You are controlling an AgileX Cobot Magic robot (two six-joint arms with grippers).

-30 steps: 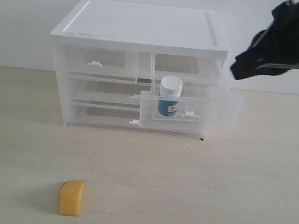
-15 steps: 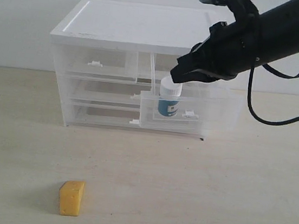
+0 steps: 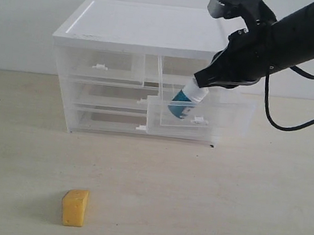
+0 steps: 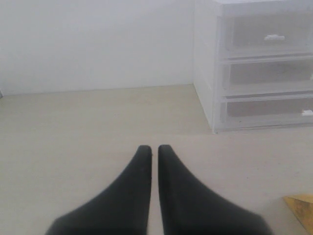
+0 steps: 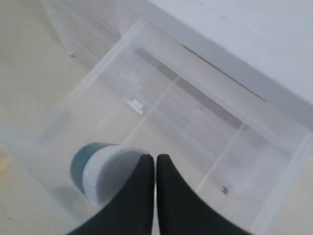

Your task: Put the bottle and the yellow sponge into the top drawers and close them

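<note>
The bottle [image 3: 183, 102] leans tilted inside the pulled-out right top drawer [image 3: 229, 116], its white cap up toward my right gripper [image 3: 199, 81]. That gripper is shut, and its fingertips press against the cap without holding it. The right wrist view shows the bottle [image 5: 103, 172] beside the shut right gripper [image 5: 155, 157], inside the clear drawer [image 5: 88, 84]. The left top drawer [image 3: 103, 66] is closed. The yellow sponge [image 3: 75, 207] lies on the table, front left. My left gripper [image 4: 154, 147] is shut and empty, well above the table, with a corner of the sponge [image 4: 301, 209] beside it.
The white-topped cabinet [image 3: 151, 28] stands at the back against the wall, with two full-width drawers closed below the top ones. In the left wrist view the cabinet [image 4: 259, 68] is ahead to one side. A black cable [image 3: 271, 117] hangs from the right arm.
My right arm swung in from the upper right down to the open drawer. The bottle, upright before, has tipped over at an angle under the fingertips.
</note>
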